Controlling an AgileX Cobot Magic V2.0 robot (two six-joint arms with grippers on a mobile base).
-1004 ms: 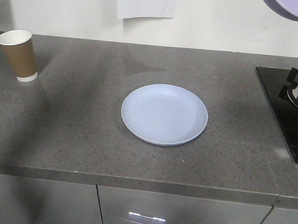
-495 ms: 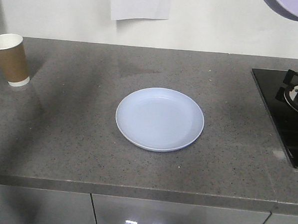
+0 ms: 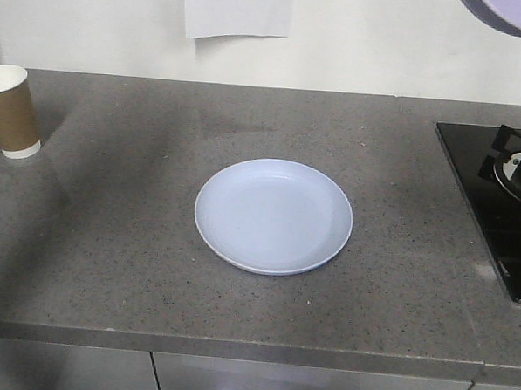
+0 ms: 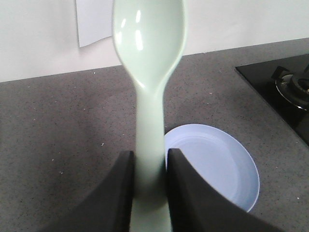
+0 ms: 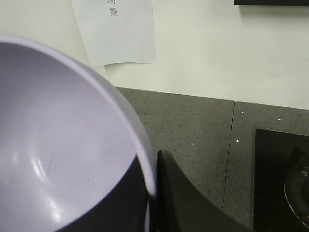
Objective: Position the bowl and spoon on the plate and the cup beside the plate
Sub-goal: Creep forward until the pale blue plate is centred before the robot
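Front view: the pale blue plate sits bare at centre, having drifted slightly toward 8 o'clock, and the cup has drifted toward 9 o'clock, so the viewpoint seems to be shifting. The left gripper pinches the spoon. The right gripper pinches the bowl, aloft at 1 o'clock. Nothing is placed yet.

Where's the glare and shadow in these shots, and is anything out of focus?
Front view: a broad soft shadow darkens the grey speckled counter's left. Left wrist view: the pale mint plastic spoon is close and soft-edged, glints on its scoop. Right wrist view: the lavender plastic bowl is near and blurred, highlights inside.
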